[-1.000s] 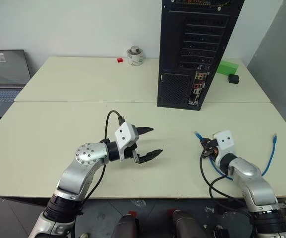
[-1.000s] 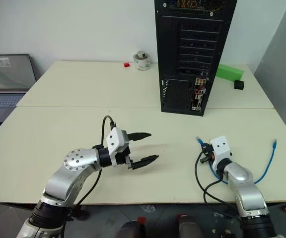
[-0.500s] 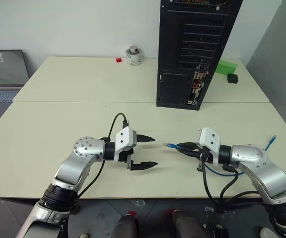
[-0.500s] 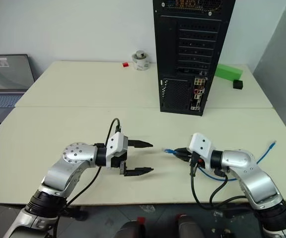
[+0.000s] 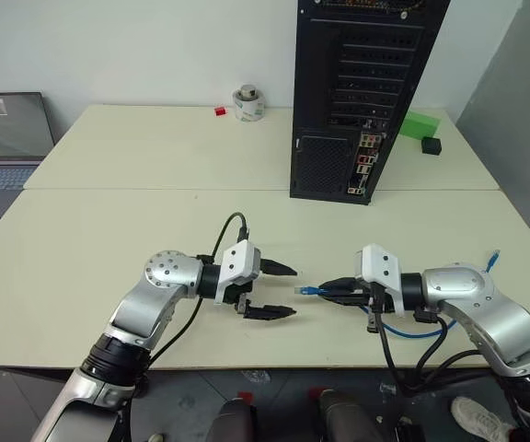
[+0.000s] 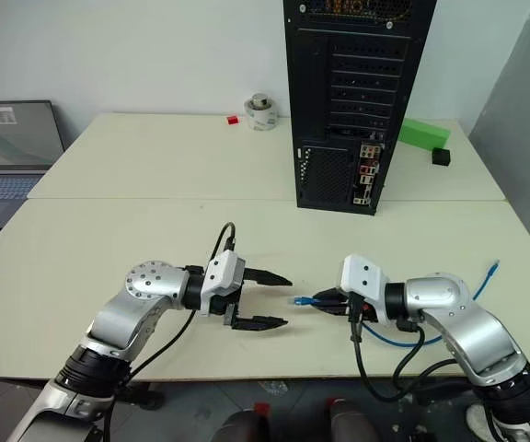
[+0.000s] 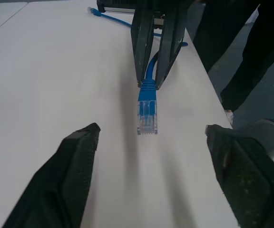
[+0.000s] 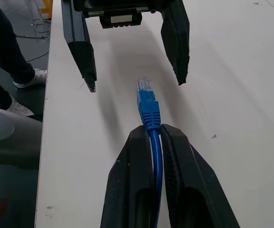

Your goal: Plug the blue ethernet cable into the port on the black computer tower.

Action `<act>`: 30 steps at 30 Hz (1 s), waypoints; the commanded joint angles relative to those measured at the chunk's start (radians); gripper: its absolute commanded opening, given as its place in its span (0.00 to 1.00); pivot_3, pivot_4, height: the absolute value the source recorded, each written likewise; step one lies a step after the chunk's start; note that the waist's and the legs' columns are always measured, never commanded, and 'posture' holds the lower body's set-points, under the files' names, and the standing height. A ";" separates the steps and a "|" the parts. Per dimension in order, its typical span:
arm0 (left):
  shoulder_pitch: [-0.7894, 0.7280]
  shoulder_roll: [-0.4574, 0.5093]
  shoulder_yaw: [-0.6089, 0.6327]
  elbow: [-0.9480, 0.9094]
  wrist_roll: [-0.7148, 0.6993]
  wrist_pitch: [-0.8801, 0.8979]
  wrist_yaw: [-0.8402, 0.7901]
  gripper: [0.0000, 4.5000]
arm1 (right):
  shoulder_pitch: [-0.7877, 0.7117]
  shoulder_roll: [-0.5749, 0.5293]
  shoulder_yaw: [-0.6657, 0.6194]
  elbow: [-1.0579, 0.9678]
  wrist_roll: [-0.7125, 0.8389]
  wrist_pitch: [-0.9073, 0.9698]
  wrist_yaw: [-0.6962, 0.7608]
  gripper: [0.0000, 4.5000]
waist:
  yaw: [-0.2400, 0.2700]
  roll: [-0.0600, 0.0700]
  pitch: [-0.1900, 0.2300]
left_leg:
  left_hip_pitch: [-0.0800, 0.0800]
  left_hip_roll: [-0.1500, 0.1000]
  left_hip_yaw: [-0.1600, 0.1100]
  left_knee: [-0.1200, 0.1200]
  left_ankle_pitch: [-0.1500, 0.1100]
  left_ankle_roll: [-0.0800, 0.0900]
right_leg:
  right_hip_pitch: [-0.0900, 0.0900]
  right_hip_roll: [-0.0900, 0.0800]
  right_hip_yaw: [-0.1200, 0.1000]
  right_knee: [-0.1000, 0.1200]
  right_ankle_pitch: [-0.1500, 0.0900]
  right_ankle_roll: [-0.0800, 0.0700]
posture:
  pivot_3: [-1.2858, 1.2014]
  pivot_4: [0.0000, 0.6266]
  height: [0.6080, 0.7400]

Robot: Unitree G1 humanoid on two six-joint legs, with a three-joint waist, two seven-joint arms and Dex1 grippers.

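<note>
**Plug held out between the two arms**

The pale table [image 5: 109, 212] fills the room's near part; the black computer tower [image 5: 362, 92] stands at its far side, top cut off. A laptop [image 5: 7, 138] is cropped at the left edge. The left gripper [image 5: 279, 291] has its fingers apart. The right gripper [image 5: 325, 288] clamps the blue ethernet cable [image 5: 309, 291], its plug pointing toward the left fingers; the cable's slack is partly hidden behind the right arm.

Room: plain white wall [image 5: 136, 46] behind; grey panel [image 5: 523, 120] at right. Furniture: 2 cream tables [image 5: 109, 230] butted along a seam, an open laptop [image 5: 3, 138] at their left. Dark floor [image 8: 13, 156] beside the table edge.
</note>
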 commanded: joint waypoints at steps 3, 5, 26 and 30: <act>-0.030 -0.007 -0.003 0.005 -0.002 0.001 -0.003 0.51 | -0.021 -0.006 0.006 -0.051 0.002 -0.009 0.011 0.00 | 0.000 0.000 0.000 | 0.000 0.000 0.000 0.000 0.000 0.000 | 0.000 0.000 0.000 0.000 0.000 0.000 | 0.52 0.24 1.00; -0.030 -0.005 -0.009 0.007 0.005 -0.002 -0.006 0.44 | -0.022 -0.008 0.011 -0.054 -0.003 -0.013 0.011 0.00 | 0.000 0.000 0.000 | 0.000 0.000 0.000 0.000 0.000 0.000 | 0.000 0.000 0.000 0.000 0.000 0.000 | 0.52 0.24 1.00; -0.003 -0.003 -0.016 0.011 0.045 -0.036 0.017 0.06 | -0.038 -0.007 0.021 -0.044 -0.026 -0.048 0.038 0.16 | 0.000 0.000 0.000 | 0.000 0.000 0.000 0.000 0.000 0.000 | 0.000 0.000 0.000 0.000 0.000 0.000 | 0.52 0.24 1.00; 0.016 -0.005 -0.006 0.015 0.053 -0.098 0.023 0.06 | -0.060 -0.055 -0.025 -0.045 -0.005 -0.031 0.075 0.36 | 0.000 0.000 0.000 | 0.000 0.000 -0.001 0.000 0.000 0.000 | 0.000 0.000 0.000 0.000 0.000 0.000 | 0.52 0.24 1.00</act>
